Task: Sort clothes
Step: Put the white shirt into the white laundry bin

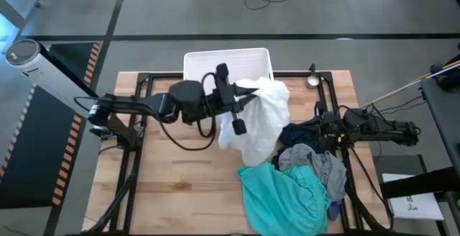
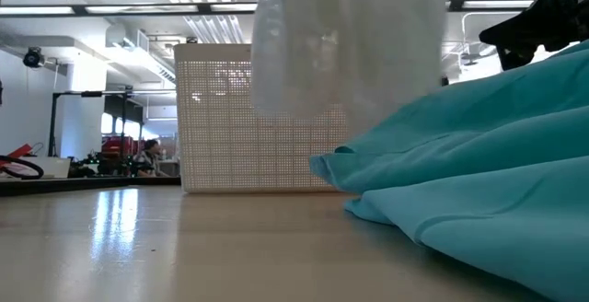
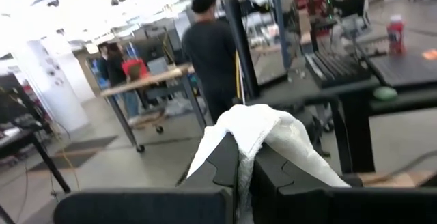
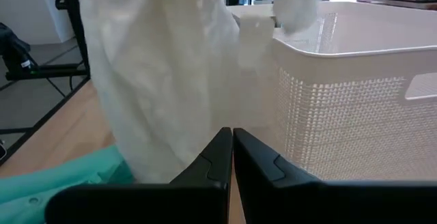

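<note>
My left gripper (image 1: 248,98) is shut on the white garment (image 1: 259,117), raised above the table beside the white bin (image 1: 227,65). The garment also shows in the low view (image 2: 345,35) and the right wrist view (image 4: 171,67). A teal garment (image 1: 284,196) lies spread at the table's near right; it also shows in the low view (image 2: 479,164). Grey garments (image 1: 316,165) and a navy-black one (image 1: 305,134) lie heaped at the right. My right gripper (image 4: 232,136) is shut and empty, raised over the table's right side. My left gripper pinches a bunched fold of the white garment (image 3: 249,125) between its two fingers, coming level from the table's left. The cloth drapes over the fingertips (image 3: 225,156) and hangs slack below them. Its lower end (image 1: 251,153) reaches down toward the clothes pile.
The white perforated bin stands at the table's far edge, also in the low view (image 2: 248,118). Bare wood (image 1: 187,185) lies at the near left. People and desks show in the room beyond the table (image 3: 208,53).
</note>
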`<state>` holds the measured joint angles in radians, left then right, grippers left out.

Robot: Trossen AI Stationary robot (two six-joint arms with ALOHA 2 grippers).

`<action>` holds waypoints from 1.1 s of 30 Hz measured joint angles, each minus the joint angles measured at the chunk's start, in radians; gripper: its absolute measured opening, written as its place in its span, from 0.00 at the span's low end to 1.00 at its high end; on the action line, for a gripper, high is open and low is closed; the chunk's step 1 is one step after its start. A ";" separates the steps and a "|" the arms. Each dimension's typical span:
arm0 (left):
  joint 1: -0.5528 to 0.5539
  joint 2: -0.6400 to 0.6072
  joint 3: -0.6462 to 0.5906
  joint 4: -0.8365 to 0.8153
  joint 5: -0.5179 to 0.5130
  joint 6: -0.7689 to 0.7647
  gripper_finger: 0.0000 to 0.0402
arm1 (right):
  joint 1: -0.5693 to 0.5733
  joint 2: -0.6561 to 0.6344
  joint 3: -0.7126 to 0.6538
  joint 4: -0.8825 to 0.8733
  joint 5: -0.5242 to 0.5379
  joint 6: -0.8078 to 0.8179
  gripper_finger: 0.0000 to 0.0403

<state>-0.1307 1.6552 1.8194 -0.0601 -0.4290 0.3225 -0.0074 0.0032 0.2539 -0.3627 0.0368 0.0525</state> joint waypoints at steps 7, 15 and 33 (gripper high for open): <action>0.002 -0.031 0.025 0.105 0.000 0.089 0.00 | 0.000 0.000 0.000 0.000 0.000 0.000 0.00; 0.005 -0.027 0.229 0.106 0.000 0.160 0.00 | 0.000 0.000 0.000 -0.001 0.000 0.000 0.00; 0.185 0.038 0.540 0.081 0.001 0.225 0.00 | 0.000 0.000 0.000 -0.001 0.000 0.000 0.00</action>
<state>0.0540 1.6928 2.3592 0.0211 -0.4281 0.5479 -0.0072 0.0035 0.2539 -0.3634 0.0364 0.0525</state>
